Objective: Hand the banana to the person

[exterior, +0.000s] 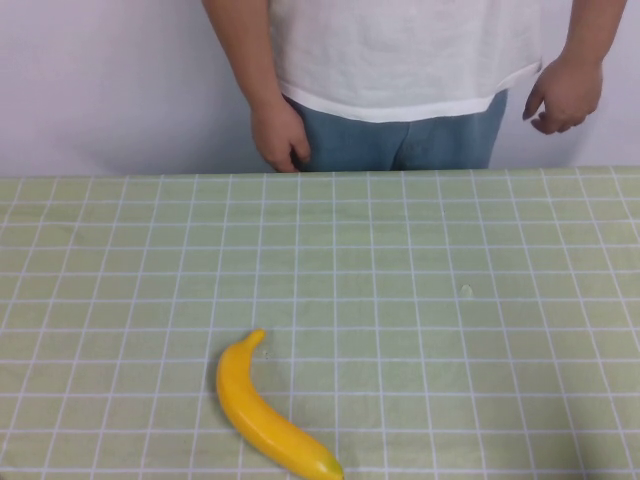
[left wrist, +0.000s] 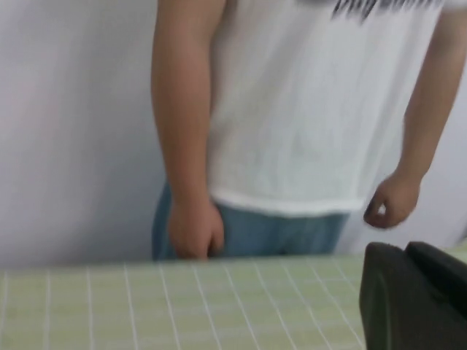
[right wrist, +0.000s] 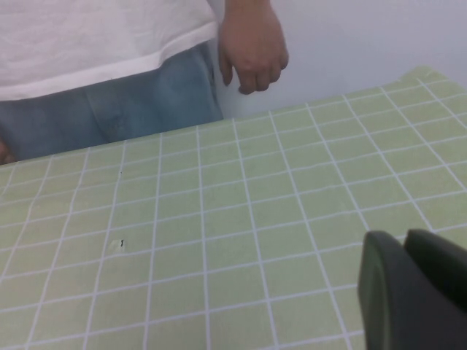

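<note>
one banana [exterior: 262, 409] on the table [exterior: 480, 330], lying flat near my edge of the green checked cloth, a bit left of centre in the high view. its pointed stem end aims toward the far side, and the greenish tip sits right at the bottom border of that view. nothing touches it. it does not show in either wrist view.

one person [exterior: 400, 70] stands behind the far edge, white t-shirt and blue jeans, both arms hanging at the sides and two hands showing, neither one reaching out yet. well apart from the fruit.

handling, as i judge it: light, easy load for one arm. the skin looks smooth and glossy, so probably slippery under hard pads. the surface looks firm, though i can't tell if it's real fruit or a plastic model; i'd squeeze gently either way. the curve means it could roll or pivot if pinched near an end. i'd take it across the thick middle of the body, with the jaws straddling the narrow width, and leave the stem end free for the person to grab.

left gripper [left wrist: 416, 299]: only a dark bit of housing in its own wrist view, up off the cloth, facing the person. its jaws are shut. right gripper [right wrist: 412, 288]: same story, a dark corner over bare cloth, jaws shut. neither arm shows in the high view. nothing is held as far as i can see.

count: one banana, one person, two grippers.
</note>
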Controlling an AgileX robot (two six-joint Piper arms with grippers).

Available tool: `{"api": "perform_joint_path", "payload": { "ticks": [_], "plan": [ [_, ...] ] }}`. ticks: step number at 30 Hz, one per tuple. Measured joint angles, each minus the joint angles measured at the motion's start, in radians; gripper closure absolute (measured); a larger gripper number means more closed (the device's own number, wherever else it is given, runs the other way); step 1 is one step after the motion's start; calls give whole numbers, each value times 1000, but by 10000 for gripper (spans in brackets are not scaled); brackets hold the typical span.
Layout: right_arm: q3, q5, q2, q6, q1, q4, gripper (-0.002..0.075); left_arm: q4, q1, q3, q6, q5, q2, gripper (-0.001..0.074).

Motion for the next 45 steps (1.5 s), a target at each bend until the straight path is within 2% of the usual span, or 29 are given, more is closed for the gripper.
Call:
{"api": "perform_joint_path", "payload": {
  "ticks": [5,9,12,17,22,26,30,33,35,37,40,42,45],
  "plan": [
    [0,0,0,0,0,0,733,-30,0,-1,-107,4,127,738],
    [0,0,0,0,0,0,733,-45,0,-16,-148,80,216,738],
    [0,0,0,0,0,0,733,-45,0,-53,-191,191,292,738],
    [0,0,0,0,0,0,733,-43,-4,-116,-195,470,446,738],
    [0,0,0,0,0,0,733,-33,-43,-123,-235,565,555,738],
    [0,0,0,0,0,0,733,3,-155,-124,-312,513,598,738],
    [0,0,0,0,0,0,733,153,-343,-127,-448,450,642,738],
    [0,0,0,0,0,0,733,272,-500,-129,-504,405,678,738],
    [0,0,0,0,0,0,733,348,-576,-129,-515,380,700,738],
    [0,0,0,0,0,0,733,445,-635,-131,-477,371,722,738],
    [0,0,0,0,0,0,733,575,-702,-152,-321,397,748,716],
    [0,0,0,0,0,0,733,638,-729,-174,-208,414,765,670],
    [0,0,0,0,0,0,733,676,-739,-210,-92,423,799,547]
  ]
}}
